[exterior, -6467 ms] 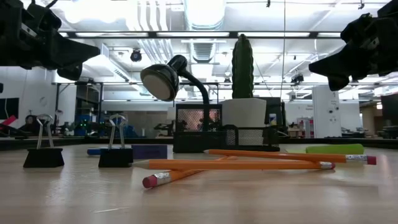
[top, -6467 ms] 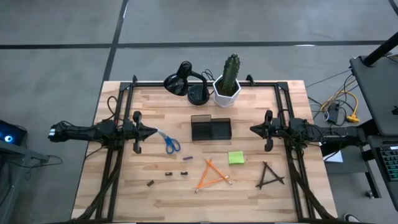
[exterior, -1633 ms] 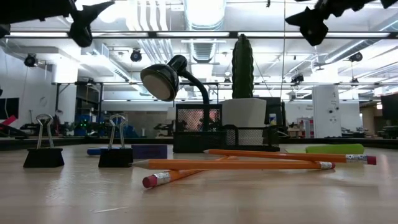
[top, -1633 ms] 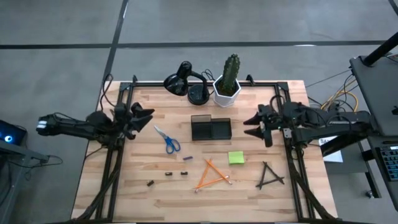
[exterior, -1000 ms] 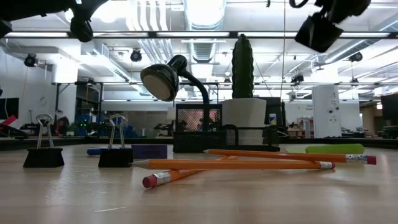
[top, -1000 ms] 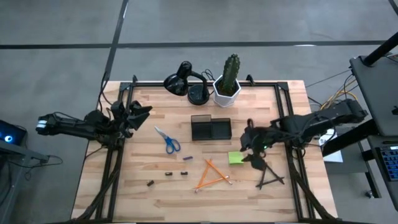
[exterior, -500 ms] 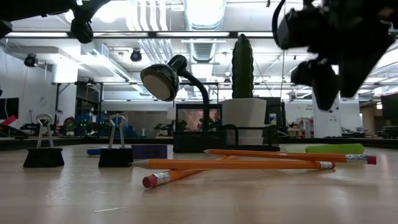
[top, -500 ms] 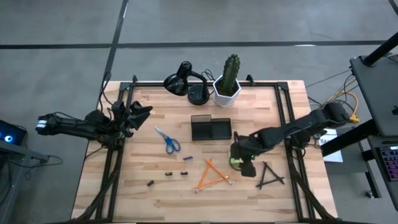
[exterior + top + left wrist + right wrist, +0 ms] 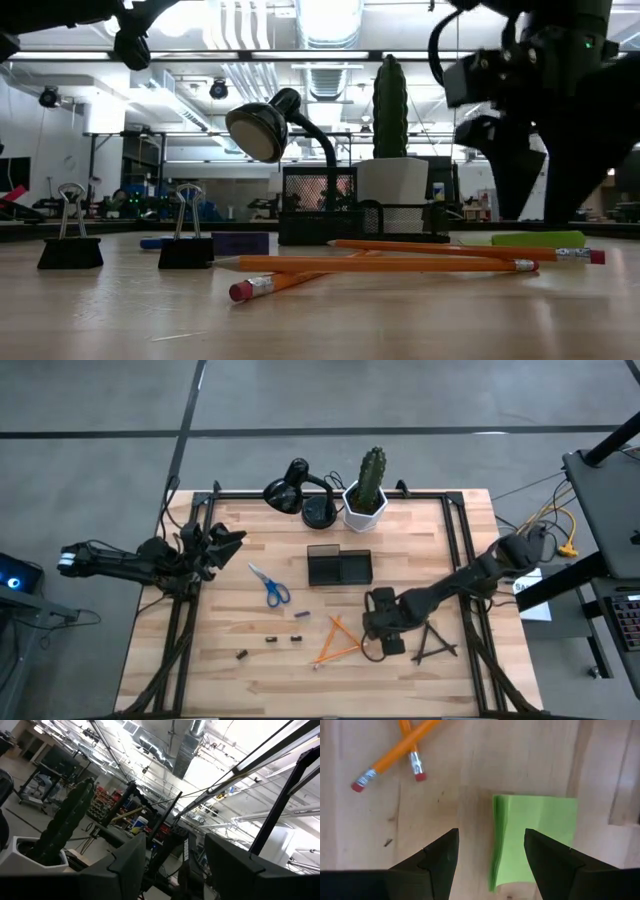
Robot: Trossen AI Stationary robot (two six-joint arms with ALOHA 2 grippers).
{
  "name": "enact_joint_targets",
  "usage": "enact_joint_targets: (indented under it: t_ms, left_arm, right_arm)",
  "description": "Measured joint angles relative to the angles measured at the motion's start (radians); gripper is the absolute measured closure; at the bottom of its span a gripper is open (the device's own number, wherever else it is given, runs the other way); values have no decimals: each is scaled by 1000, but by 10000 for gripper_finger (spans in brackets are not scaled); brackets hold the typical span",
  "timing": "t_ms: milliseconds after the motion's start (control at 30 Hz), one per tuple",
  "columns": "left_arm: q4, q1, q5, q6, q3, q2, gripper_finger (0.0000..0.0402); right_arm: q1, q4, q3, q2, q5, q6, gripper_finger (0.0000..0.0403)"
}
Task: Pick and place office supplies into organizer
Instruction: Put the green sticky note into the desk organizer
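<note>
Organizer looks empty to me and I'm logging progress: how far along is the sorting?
Nothing looks done: the organizer shows nothing inside. In hand: the right gripper is open above the green sticky pad, not yet gripping. Left: scissors, pencils, black sticks and binder clips lie on the table. The left gripper waits, raised.

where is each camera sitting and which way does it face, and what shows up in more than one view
High view: above the table, looking straight down; both arms show, right end effector low by the pencils.
Low view: table-top height, looking level into the room; right arm at upper right.
Left wrist view: on the raised left arm, facing the ceiling past the cactus; own fingers show.
Right wrist view: looking down at the sticky pad; own open fingers show.
Shared: pencils and sticky pad appear in the low and right wrist views.
</note>
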Motion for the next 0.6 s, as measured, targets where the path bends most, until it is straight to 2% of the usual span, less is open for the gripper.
enact_joint_targets:
  t_ms: [600]
  left_arm:
    - [0, 0, 0, -1, 0, 10, 214]
  right_arm:
    - [-1, 29, -16, 67, 55, 46, 191]
